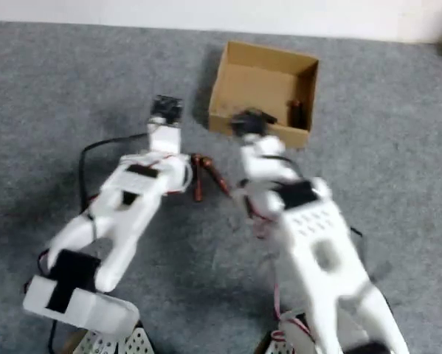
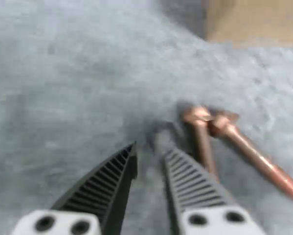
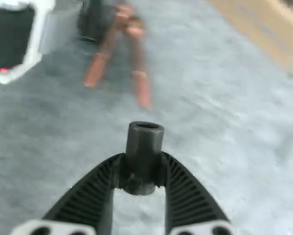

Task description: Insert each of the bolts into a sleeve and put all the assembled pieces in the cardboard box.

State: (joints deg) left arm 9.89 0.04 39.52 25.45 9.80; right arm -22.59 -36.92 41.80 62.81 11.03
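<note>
Underneath everything lies a grey, felt-like covering with a fine nap that spreads over the whole desk (image 1: 398,184), and a pale strip of wall (image 1: 206,11) runs along its far edge. The cardboard box (image 1: 235,110) stands toward the back, plain brown and open-topped, with a dark upright piece (image 1: 297,114) against its inner right wall, too blurred to name. Two bolts (image 2: 203,147) (image 2: 256,159), copper-coloured with smooth round shanks and flared heads, lie on the covering between the two white plastic arms, heads touching and shanks splaying into a V. The left gripper (image 2: 151,152) hangs just beside them over bare covering, its black ribbed fingers (image 2: 112,181) slightly spread with nothing between them. The right gripper (image 3: 142,169) has its ribbed fingers (image 3: 185,191) pinching a sleeve (image 3: 145,142), a dark, matte, hollow cylinder held upright with its open mouth showing, above the covering on the near side of the bolts and apart from them.
</note>
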